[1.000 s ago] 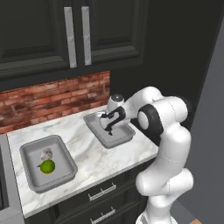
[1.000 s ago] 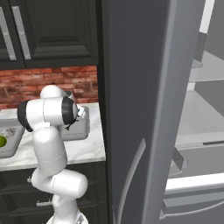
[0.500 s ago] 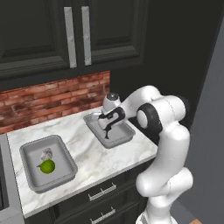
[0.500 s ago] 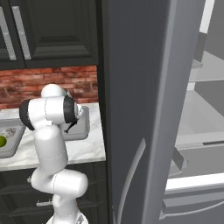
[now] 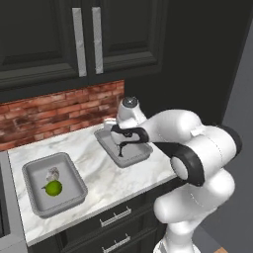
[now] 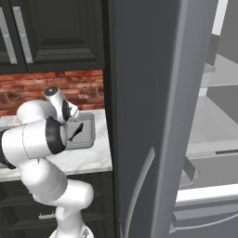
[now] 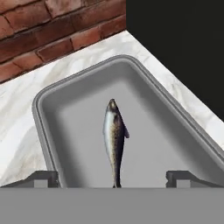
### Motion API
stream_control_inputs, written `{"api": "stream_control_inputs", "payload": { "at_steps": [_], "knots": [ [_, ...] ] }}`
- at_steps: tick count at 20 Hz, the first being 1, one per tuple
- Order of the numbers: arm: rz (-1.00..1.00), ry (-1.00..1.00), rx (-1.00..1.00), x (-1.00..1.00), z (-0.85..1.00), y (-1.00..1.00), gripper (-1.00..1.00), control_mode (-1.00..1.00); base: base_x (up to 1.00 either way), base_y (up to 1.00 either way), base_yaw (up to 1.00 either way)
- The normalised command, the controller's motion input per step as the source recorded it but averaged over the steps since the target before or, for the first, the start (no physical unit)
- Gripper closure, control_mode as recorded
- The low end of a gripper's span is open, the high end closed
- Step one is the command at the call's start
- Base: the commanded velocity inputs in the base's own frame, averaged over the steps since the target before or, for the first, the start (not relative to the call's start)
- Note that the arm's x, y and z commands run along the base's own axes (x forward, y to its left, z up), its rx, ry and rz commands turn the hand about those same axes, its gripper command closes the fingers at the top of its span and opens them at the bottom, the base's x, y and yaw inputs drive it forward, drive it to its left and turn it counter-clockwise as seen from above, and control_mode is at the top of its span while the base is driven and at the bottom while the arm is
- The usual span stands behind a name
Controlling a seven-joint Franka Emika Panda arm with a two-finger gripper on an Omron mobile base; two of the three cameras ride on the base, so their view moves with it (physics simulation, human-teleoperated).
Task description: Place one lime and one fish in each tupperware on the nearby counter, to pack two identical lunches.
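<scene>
Fish (image 7: 114, 140), slim speckled silver, lies in shallow grey rectangular tray (image 7: 175, 144), tail at 6 o'clock between spread tool (image 7: 113, 178) tips; whether pinched, cannot tell. Step: deposit. Next: release, retreat, fetch lime.

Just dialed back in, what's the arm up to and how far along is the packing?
The gripper is over the right-hand tupperware, fingers spread wide, with a fish lying between them; whether it has been let go is hard to tell. No lime shows in that tray. The other tupperware on the counter already holds a lime and a pale item beside it.
</scene>
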Motion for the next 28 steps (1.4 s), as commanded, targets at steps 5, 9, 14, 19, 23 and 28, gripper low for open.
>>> {"api": "stream_control_inputs", "payload": {
  "at_steps": [5,9,14,19,23,28],
  "knots": [
    [-0.04,-0.01,0.02,-1.0,0.8,-0.01,-1.0,-1.0,0.0,0.0,0.0],
    [-0.1,0.0,0.0,-1.0,0.88,0.0,-1.0,-1.0,0.0,0.0,0.0],
    [-0.05,0.0,0.0,-0.4,0.19,0.0,-1.0,1.0,-0.6,0.03,-0.08],
    [0.0,0.0,0.0,0.0,0.0,0.0,-1.0,1.0,-1.0,0.16,-0.19],
    [0.0,0.0,0.0,0.0,0.0,0.0,-1.0,1.0,-1.0,0.08,-0.23],
    [0.0,0.0,0.0,0.0,0.0,0.0,-1.0,1.0,-1.0,-0.39,-0.28]
  ]
}}
